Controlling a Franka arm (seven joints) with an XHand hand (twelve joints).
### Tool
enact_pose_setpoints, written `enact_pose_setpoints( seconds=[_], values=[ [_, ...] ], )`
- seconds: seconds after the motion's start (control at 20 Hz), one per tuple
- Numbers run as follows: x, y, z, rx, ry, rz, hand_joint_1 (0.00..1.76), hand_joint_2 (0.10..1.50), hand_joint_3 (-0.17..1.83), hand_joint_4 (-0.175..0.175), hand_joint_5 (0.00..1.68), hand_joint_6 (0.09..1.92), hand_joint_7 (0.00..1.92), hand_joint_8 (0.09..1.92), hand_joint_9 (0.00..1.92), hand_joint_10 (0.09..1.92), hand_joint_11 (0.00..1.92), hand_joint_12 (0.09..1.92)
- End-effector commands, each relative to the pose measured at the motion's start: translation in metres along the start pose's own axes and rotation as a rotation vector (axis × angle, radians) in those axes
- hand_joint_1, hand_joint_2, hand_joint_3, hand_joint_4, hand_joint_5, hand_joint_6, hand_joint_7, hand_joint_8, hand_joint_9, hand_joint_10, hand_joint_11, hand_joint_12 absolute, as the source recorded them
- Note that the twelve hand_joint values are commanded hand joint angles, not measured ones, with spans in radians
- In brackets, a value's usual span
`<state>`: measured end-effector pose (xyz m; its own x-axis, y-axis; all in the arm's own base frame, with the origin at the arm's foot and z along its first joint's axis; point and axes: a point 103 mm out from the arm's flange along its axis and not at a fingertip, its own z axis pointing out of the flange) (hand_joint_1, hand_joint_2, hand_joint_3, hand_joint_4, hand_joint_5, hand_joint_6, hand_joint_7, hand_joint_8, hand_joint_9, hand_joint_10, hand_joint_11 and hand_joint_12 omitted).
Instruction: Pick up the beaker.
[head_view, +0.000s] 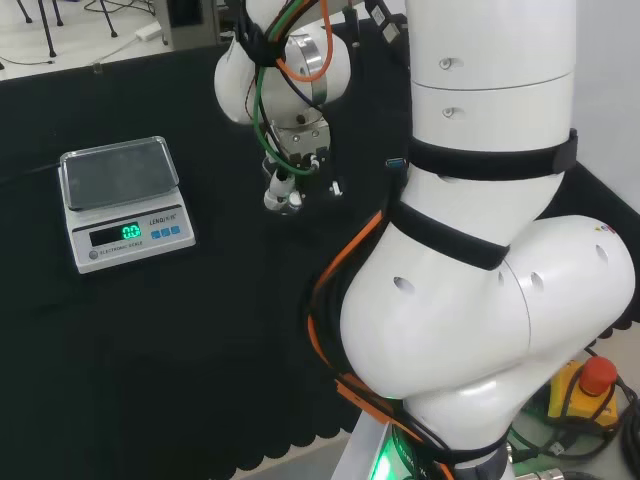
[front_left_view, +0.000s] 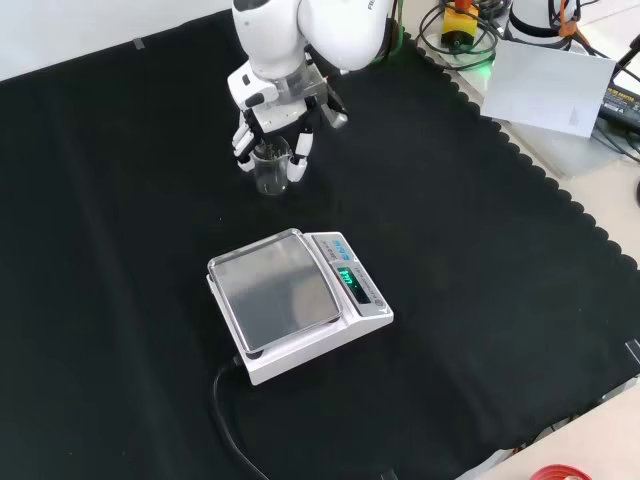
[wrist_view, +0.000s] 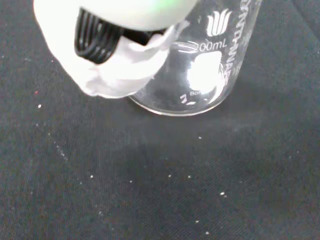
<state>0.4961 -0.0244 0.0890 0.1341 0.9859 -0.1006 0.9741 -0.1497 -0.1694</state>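
Beaker (front_left_view: 270, 168) is my target, but I start with the biggest thing, the black cloth (front_left_view: 480, 300), which covers most of the bench. In the front view its scalloped hem runs down the right side, well apart from the beaker, and wide bare cloth lies to the beaker's left and right.

Next in size is the scale (front_left_view: 295, 300), my landmark. In the front view it sits below the beaker, nearer the camera, with a strip of bare cloth between the 2. Its steel pan (front_left_view: 275, 290) carries nothing, and its black cable (front_left_view: 228, 420) trails off toward the lower edge. In the head view the scale (head_view: 122, 203) sits at the left, with open cloth between it and the hand (head_view: 285, 185).

The hand (front_left_view: 272, 125) hangs beyond the scale in the front view, its fingers (front_left_view: 300, 158) curled down on either side of the beaker and wrapped round its wall.

The beaker (wrist_view: 200, 65) is clear glass and is held upright just above the cloth, long axis vertical, mouth up. In the wrist view I see through the wall to the cloth behind; it looks empty. A white fingertip (wrist_view: 117, 75) lies against the glass.
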Motion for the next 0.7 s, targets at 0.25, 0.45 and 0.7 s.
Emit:
enact_pose_setpoints(
  seconds=[0.25, 0.45, 0.7],
  values=[
    [0.006, 0.01, -0.001, -0.035, -0.006, 0.002, 1.21, 0.69, 0.66, -0.102, 0.96, 1.08, 0.87, 1.17, 1.25, 0.66, 1.4, 0.75],
    [0.004, 0.007, -0.022, -0.054, -0.011, -0.002, 1.18, 0.78, 0.58, -0.162, 1.05, 0.99, 0.88, 1.18, 1.24, 0.69, 1.4, 0.73],
    [0.006, 0.004, -0.069, -0.093, -0.03, -0.01, 1.18, 0.79, 0.57, -0.17, 1.06, 0.99, 0.89, 1.19, 1.24, 0.7, 1.4, 0.73]
  ],
)
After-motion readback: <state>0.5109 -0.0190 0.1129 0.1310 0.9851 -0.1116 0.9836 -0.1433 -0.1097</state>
